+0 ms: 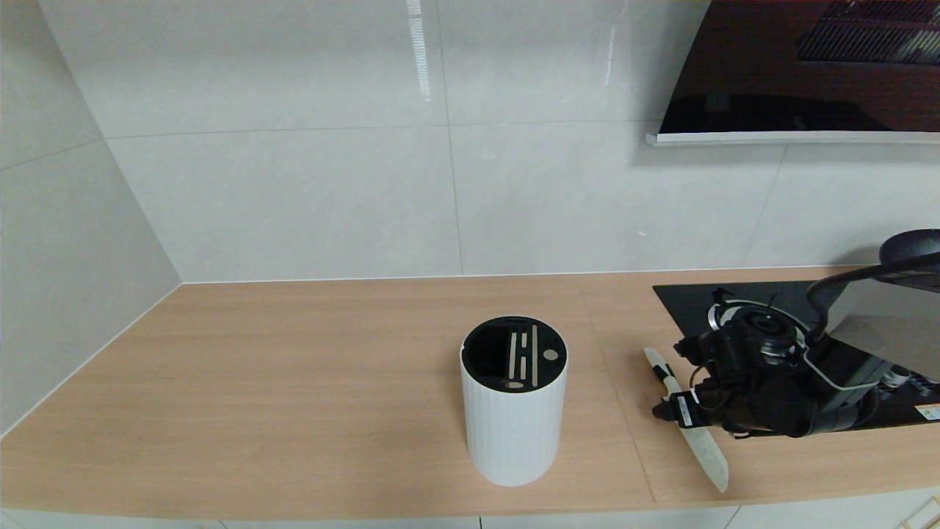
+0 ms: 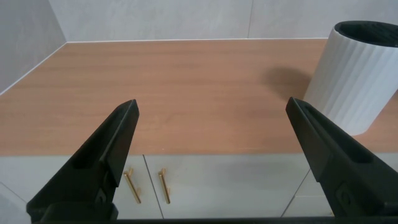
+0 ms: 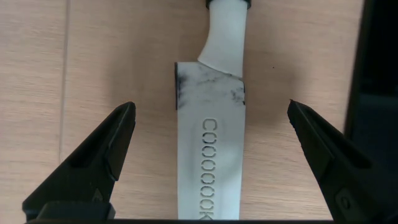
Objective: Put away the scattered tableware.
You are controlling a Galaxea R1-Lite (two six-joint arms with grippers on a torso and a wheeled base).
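The white knife (image 1: 705,452) lies flat by the right front edge of the desk (image 1: 294,367). The right gripper (image 3: 209,109) hangs over it, jaws wide open and holding nothing. The left gripper (image 2: 211,106) is near the front edge, jaws open too. A white holder (image 1: 514,411) stands mid-desk.

The right hand (image 3: 211,163) has black tapered fingers (image 3: 104,157); its black arm (image 1: 782,408) carries a grey cable (image 1: 833,383).

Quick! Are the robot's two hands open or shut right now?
Left gripper: open, holding nothing.
Right gripper: open above the knife, not gripping it.
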